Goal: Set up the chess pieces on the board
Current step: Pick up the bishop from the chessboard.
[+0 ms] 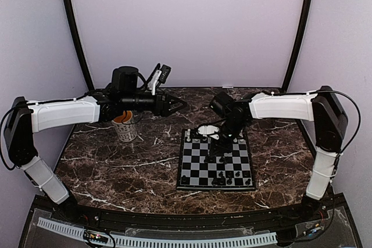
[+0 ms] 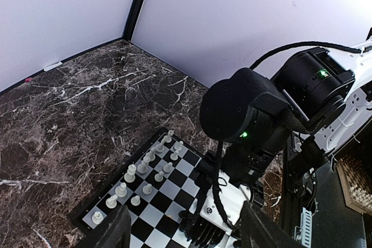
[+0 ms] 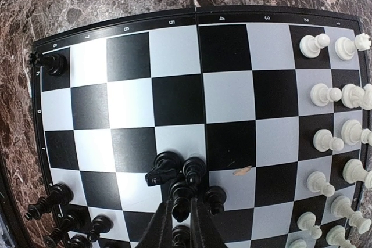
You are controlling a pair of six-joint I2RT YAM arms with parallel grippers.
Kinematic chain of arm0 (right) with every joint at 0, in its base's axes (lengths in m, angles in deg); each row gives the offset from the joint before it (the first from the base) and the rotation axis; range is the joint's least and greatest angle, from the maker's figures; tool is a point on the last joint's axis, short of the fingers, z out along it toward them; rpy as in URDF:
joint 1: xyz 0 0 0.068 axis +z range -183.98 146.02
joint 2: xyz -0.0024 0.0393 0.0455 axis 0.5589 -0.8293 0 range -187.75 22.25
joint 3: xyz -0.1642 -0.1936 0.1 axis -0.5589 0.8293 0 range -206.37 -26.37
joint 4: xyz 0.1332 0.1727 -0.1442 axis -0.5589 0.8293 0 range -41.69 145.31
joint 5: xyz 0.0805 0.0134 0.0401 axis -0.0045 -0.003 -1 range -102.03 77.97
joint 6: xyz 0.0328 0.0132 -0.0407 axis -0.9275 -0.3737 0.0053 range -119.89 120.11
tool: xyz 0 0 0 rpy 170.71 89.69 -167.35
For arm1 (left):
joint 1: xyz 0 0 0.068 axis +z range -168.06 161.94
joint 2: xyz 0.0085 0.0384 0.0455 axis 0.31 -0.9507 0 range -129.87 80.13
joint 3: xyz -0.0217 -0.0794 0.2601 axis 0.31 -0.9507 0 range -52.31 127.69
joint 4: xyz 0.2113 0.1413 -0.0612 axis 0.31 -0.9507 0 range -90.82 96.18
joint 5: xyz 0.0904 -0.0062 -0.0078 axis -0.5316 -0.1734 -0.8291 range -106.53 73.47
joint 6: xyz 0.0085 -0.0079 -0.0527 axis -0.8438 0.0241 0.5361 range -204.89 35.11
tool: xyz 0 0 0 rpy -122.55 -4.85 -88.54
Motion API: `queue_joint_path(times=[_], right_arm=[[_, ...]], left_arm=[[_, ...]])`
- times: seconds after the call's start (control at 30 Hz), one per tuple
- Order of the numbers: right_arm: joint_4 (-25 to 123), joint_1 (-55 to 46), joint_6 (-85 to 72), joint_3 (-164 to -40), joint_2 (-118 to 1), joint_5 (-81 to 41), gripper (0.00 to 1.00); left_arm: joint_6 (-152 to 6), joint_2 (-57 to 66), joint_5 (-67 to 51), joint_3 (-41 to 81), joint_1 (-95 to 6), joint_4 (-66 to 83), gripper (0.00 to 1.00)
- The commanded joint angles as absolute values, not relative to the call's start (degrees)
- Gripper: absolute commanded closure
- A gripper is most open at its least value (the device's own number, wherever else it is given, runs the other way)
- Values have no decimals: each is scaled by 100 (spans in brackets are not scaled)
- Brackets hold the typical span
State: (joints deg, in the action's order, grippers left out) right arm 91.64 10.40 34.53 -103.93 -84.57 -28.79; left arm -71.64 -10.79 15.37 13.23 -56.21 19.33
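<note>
The board [image 1: 197,169] lies right of centre on the marbled table. White chess pieces [image 3: 331,94] fill its two far rows, also seen from the left wrist [image 2: 145,166]. Black chess pieces [image 1: 224,179] stand along the near rows, and a small cluster with a knight [image 3: 165,169] sits mid-board. My right gripper [image 3: 180,201] is down on that cluster, its fingers shut on a slim black piece [image 3: 181,190]. My left gripper [image 1: 174,104] hovers open and empty above the table, left of the board's far edge; its fingers [image 2: 119,227] frame the board [image 2: 157,201].
A white basket [image 1: 127,126] with something orange inside stands left of the board under the left arm. The right arm's wrist [image 2: 256,114] fills much of the left wrist view. A wooden box [image 2: 356,181] sits off the table at the right. Walls close in behind.
</note>
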Motion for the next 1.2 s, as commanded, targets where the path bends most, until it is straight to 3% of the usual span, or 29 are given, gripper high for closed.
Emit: queue_joint_path(times=[0.0,0.6,0.87,1.17], right_arm=[[9181,1041,3456,-10512,-8491,-3010,88],[9182,1041,3387,-10512,-8646,-2983,83],[9328,1041,3404,-10509,-8430,-2971,90],[9698,1062,3302,-10402,-7810,-2995,92]], left_arm=[[-7224,-924,1559,1474,-5654,1933,34],[-7188,-951,1607,1485,-5656,1937,34],[-7197,-954,1598,1488,-5651,1929,34],[-7188,-953,1609,1490,-5653,1937,34]])
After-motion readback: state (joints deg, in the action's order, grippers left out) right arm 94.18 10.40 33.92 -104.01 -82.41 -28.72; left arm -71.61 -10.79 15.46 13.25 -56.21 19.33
